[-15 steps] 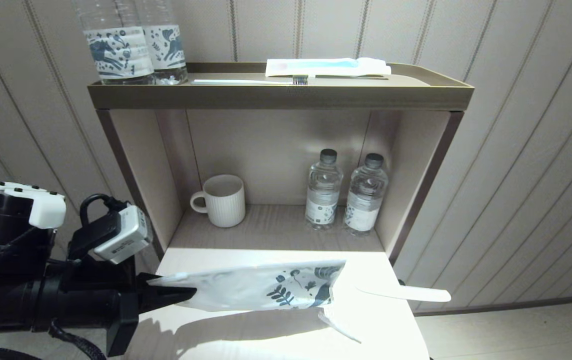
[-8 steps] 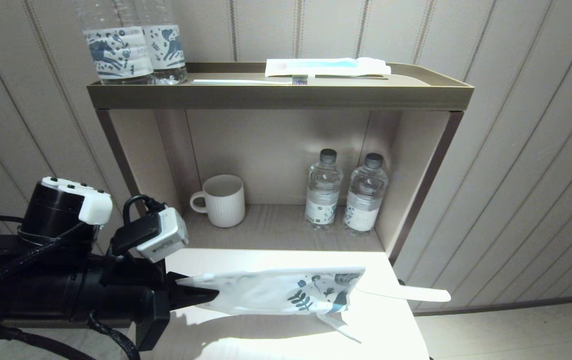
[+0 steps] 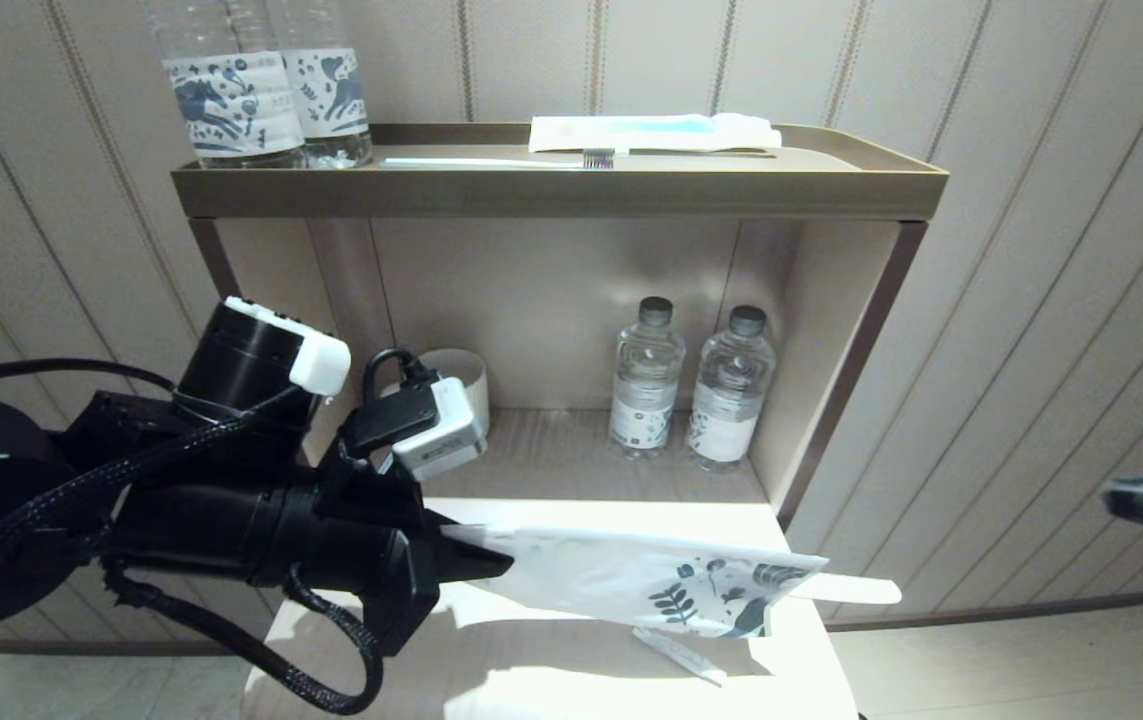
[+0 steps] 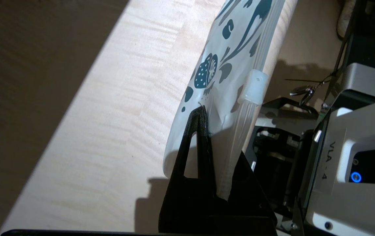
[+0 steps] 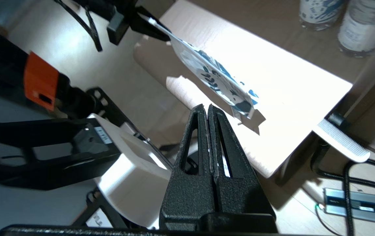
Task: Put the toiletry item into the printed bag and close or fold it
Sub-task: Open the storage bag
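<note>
The printed bag (image 3: 651,585), white with blue leaf print at its far end, hangs level just above the pale table (image 3: 531,670). My left gripper (image 3: 481,562) is shut on its plain end. In the left wrist view the bag (image 4: 233,55) is pinched at my left gripper (image 4: 207,118), and its white zip slider (image 4: 254,88) lies along one edge. A white comb (image 3: 851,589) lies at the table's right edge and sticks out past it, with the bag's printed end over its near tip. My right gripper (image 3: 1121,497) hovers off the table's right side, shut and empty (image 5: 208,108).
The shelf niche holds a white mug (image 3: 466,375), half hidden by my left wrist, and two water bottles (image 3: 646,385). The top tray (image 3: 551,190) carries two bottles (image 3: 261,90), a toothbrush (image 3: 501,162) and a blue-striped white packet (image 3: 651,132). A thin wrapper (image 3: 681,655) lies on the table.
My left arm has carried the bag to the right, so its printed end now reaches the comb. My right gripper has come into the head view at the right edge.
</note>
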Controlling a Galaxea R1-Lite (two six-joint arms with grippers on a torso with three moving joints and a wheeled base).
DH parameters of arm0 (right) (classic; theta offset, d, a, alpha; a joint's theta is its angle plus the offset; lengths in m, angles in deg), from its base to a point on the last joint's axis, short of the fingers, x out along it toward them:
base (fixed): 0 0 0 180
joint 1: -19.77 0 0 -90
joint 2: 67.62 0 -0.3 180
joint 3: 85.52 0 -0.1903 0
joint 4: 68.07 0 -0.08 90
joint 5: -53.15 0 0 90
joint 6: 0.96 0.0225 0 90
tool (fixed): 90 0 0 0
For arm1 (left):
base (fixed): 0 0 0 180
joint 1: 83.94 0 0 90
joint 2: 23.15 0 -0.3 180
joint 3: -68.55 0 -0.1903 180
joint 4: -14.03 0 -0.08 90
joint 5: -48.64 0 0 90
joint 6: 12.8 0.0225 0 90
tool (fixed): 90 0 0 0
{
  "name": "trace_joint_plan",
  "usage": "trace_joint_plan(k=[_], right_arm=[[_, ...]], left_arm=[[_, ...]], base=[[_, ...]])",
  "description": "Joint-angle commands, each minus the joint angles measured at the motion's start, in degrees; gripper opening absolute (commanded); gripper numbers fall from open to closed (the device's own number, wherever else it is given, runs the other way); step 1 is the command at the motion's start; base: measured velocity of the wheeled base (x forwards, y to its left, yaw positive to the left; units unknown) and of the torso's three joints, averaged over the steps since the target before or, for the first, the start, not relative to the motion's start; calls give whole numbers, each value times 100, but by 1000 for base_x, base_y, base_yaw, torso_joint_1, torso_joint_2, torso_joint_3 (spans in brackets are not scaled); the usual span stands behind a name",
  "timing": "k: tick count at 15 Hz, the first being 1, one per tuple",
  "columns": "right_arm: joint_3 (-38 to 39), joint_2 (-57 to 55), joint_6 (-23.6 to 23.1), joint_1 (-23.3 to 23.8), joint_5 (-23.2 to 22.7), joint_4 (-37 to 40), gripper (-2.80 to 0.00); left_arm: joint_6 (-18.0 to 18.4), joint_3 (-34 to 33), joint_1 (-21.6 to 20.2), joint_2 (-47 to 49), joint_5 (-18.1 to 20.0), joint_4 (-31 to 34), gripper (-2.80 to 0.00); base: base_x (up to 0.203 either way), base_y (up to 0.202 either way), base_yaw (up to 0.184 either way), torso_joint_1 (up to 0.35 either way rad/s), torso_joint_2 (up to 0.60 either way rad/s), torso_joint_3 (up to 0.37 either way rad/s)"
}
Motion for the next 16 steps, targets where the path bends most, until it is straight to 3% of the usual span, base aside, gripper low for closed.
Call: trace_joint_plan(k=[1,3,4,8,9,16], right_arm=[[-341,-1057,-121,-690,769,19,-280],[-672,-1549,-461,-1381,1776,-92,-280],[-813,-1706,-641,-1637,1998,-136,-280],[-1226,-2240,-1026,-2387,2119,-177,-280],[-1252,-2351,-1105,-2519,2136,-184,0],[-1082,-2888,-1123,-2849,2195,-1208,0]], left_arm=[[-108,236,140,203,-59,9,-280],[-208,390,183,263,-93,6,-280],[-225,416,213,276,-120,6,-280],[-329,532,418,331,-219,-1,-280],[-363,599,485,377,-293,-3,-280],[-631,782,631,496,-366,-47,-280]], base=[[0,0,0,0,0,0],[0,0,0,0,0,0],[0,0,0,0,0,0],[0,0,0,0,0,0],[0,0,0,0,0,0],[0,0,0,0,0,0]])
